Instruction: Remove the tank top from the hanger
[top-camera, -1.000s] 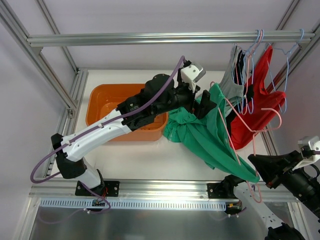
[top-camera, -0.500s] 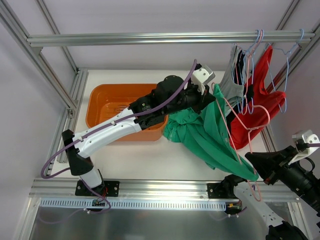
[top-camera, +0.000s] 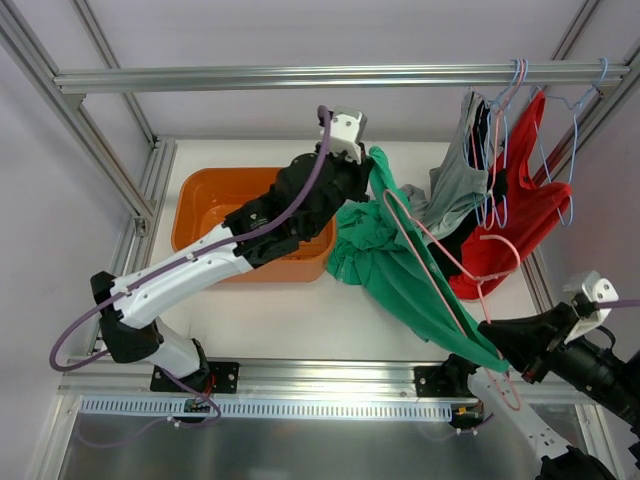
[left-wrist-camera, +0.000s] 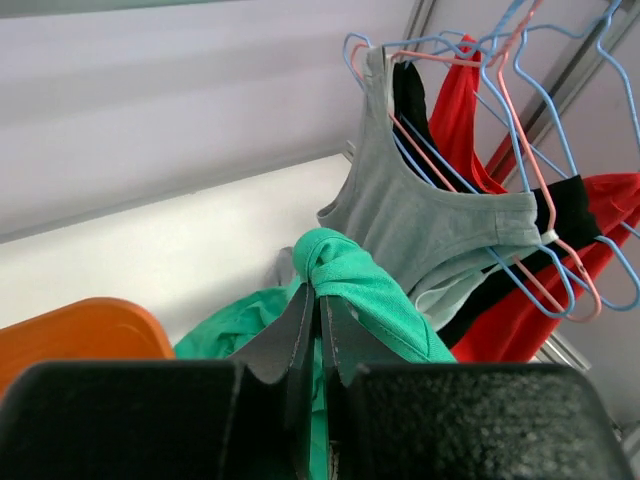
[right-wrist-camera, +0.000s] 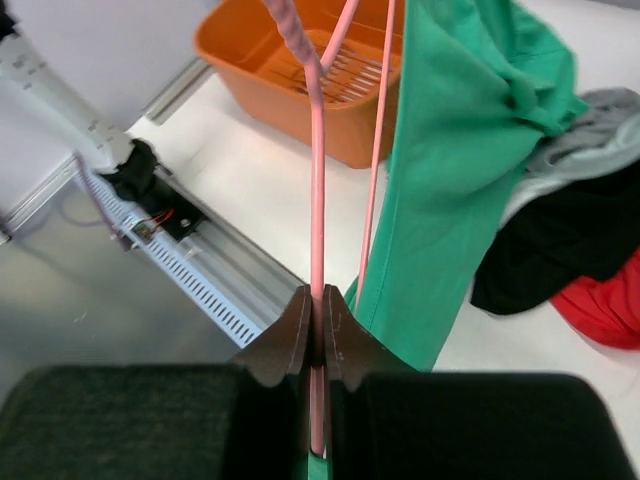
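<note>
A green tank top (top-camera: 400, 275) hangs stretched on a pink wire hanger (right-wrist-camera: 316, 180) between my two arms. At its upper end my left gripper (top-camera: 368, 168) is shut on a bunched strap, and in the left wrist view the green fabric (left-wrist-camera: 365, 285) is pinched at the tips of that gripper (left-wrist-camera: 322, 300). At the near right my right gripper (top-camera: 497, 338) is shut on the hanger. The right wrist view shows the pink wire clamped between the closed fingers of that gripper (right-wrist-camera: 316, 305), with the green cloth (right-wrist-camera: 450, 150) hanging beside it.
An orange basket (top-camera: 215, 200) stands on the white table at the left, under my left arm. Grey (top-camera: 455, 190), black and red (top-camera: 525, 215) garments hang on blue and pink hangers from the metal rail (top-camera: 300, 77) at the back right, close to the green top.
My left gripper has shut on the green strap and pulled it left, away from the hanging clothes. The pink hanger has swung left with it. My right gripper has shifted slightly left, still clamping the hanger.
</note>
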